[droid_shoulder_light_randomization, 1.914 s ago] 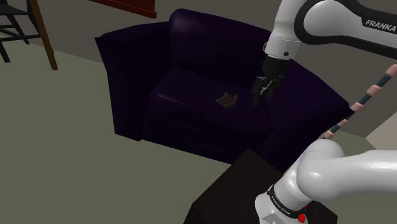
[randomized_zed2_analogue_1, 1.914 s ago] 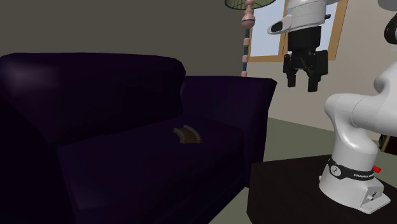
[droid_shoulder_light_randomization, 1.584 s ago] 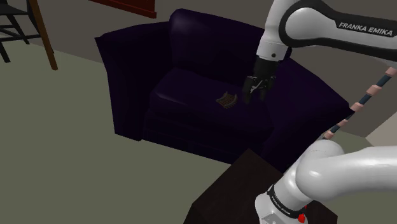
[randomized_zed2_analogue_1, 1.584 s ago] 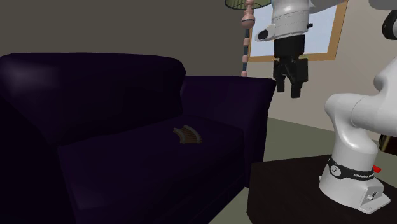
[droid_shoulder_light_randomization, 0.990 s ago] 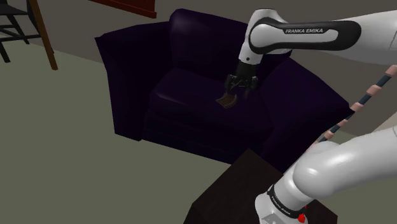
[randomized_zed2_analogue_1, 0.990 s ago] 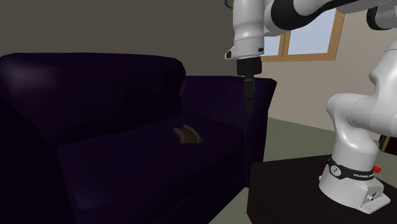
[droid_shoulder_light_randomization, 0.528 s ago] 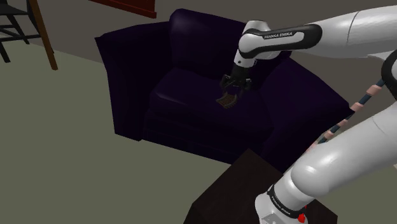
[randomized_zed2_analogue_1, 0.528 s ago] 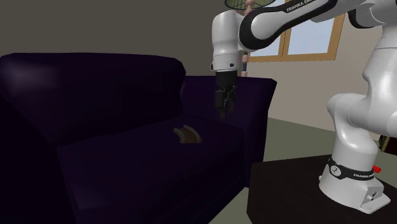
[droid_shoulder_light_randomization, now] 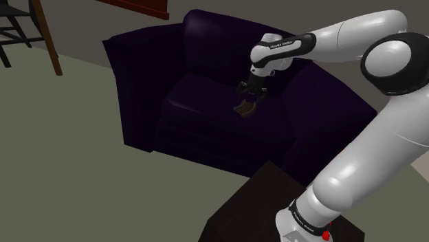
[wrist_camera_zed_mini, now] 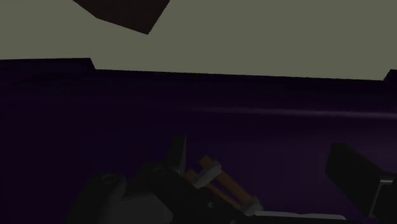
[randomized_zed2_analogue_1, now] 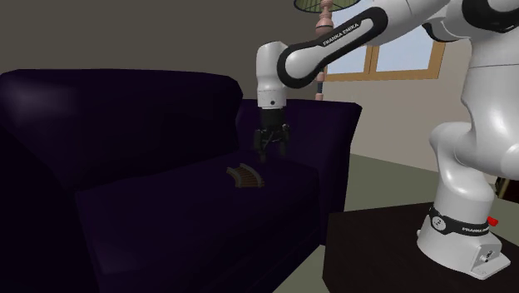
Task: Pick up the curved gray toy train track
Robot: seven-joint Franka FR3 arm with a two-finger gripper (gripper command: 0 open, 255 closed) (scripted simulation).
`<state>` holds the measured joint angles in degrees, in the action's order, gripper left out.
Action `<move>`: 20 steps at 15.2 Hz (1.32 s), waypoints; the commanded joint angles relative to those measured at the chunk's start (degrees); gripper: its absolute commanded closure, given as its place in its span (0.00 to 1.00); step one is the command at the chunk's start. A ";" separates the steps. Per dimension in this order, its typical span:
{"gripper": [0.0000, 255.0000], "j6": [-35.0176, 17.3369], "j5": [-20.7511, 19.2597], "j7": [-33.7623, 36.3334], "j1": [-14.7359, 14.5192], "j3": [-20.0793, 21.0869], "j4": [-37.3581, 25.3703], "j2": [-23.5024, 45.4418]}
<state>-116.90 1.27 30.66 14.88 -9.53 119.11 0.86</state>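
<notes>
Grey-brown curved track piece [droid_shoulder_light_randomization: 243,110] lies flat on the seat cushion of the dark purple sofa [droid_shoulder_light_randomization: 206,34], near the cushion's middle. The black claw [randomized_zed2_analogue_1: 270,151] hovers just above the track's far end, pointing down. Its fingers are spread apart, grasping nothing.

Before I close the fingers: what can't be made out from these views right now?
- Shoulder view: the gripper overlaps the track's far end, so any gap between them is hidden.
- Wrist view: dark gripper parts and the bottom edge cut off the track's near end.
- Second exterior view: too dim to tell whether the open gripper stands over the track or behind it.
</notes>
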 commanded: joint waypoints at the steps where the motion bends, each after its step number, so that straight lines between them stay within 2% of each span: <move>1: 0.00 -1.16 0.73 1.42 0.94 -0.92 -2.47 3.22; 14: 0.00 -6.37 8.15 8.56 8.70 -6.23 -19.06 23.28; 20: 0.00 -9.43 8.91 8.05 8.96 -5.86 -17.89 25.24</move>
<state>-125.56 10.02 38.80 23.82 -15.46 100.82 25.74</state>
